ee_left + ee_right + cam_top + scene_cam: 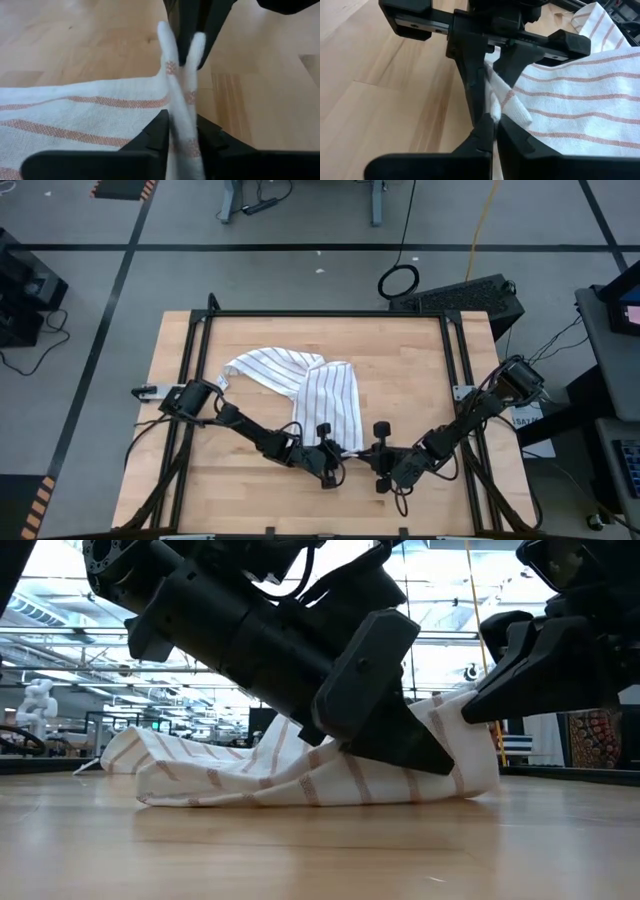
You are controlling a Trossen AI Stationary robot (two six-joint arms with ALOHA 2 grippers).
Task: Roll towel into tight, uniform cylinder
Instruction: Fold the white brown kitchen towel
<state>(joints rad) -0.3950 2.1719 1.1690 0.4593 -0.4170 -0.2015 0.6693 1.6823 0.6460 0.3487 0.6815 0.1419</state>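
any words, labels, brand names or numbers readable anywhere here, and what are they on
None can be read.
White label by the right arm's base: dark marks, too small to read.
Screens at the right edge: lit, nothing legible.
Towel: stripes only, no text.
Left tool and right tool: no markings visible.

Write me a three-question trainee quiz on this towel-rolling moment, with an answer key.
1. True or false: the towel is already rolled into a neat cylinder.
2. Which hand grips the towel's near edge? A) only the left hand B) only the right hand C) both
3. Fill in: the towel lies on a ______ table.

Key: 1. False, it lies crumpled and partly folded. 2. C, both hands pinch cloth at the same edge, close together. 3. wooden
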